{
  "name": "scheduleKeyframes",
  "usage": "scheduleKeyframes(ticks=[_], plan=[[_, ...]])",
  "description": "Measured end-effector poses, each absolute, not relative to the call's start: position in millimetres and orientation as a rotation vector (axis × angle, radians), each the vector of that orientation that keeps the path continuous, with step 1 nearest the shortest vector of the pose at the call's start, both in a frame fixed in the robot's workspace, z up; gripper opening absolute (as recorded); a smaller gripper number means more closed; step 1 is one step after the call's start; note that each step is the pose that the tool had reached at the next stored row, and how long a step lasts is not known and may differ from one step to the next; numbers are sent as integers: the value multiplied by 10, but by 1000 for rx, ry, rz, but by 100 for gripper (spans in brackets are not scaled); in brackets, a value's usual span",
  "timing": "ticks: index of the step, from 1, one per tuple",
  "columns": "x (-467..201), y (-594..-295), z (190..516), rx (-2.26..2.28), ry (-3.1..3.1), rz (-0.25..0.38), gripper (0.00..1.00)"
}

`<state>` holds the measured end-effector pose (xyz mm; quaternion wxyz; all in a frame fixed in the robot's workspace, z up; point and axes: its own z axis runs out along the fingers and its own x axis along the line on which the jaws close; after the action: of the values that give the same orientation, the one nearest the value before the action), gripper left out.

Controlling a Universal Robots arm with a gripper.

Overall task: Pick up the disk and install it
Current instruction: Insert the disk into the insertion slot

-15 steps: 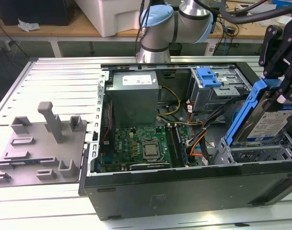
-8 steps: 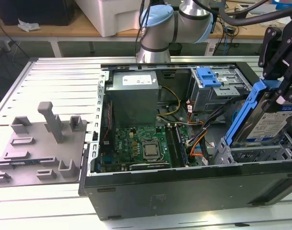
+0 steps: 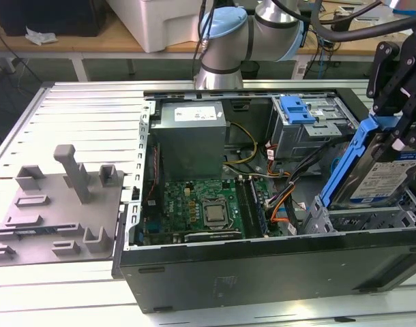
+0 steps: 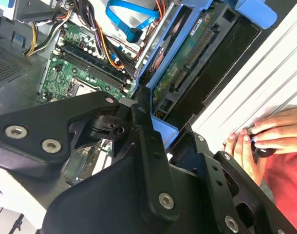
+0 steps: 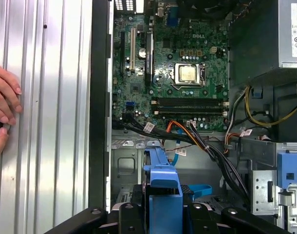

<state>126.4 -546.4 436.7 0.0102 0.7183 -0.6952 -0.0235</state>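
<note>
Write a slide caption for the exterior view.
The gripper holds the disk tilted by its blue bracket, at the end of the open computer case on the exterior view's right.

You'll find the disk [image 3: 375, 177] and the hand [image 3: 393, 126] gripping it cut off at the exterior view's right edge; the person's fingers [image 5: 5, 92] run off the first wrist view.

Silver, blue-bracketed disk [image 3: 380, 178], white-and-blue label, steeply tilted over the open computer case [image 3: 262, 269].
</note>
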Motion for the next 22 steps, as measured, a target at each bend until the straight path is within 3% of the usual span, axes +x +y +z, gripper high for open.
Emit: scheduleKeyframes(ticks=[22], plan=[[1264,-5464,4276,2244,-2167,-73,37]])
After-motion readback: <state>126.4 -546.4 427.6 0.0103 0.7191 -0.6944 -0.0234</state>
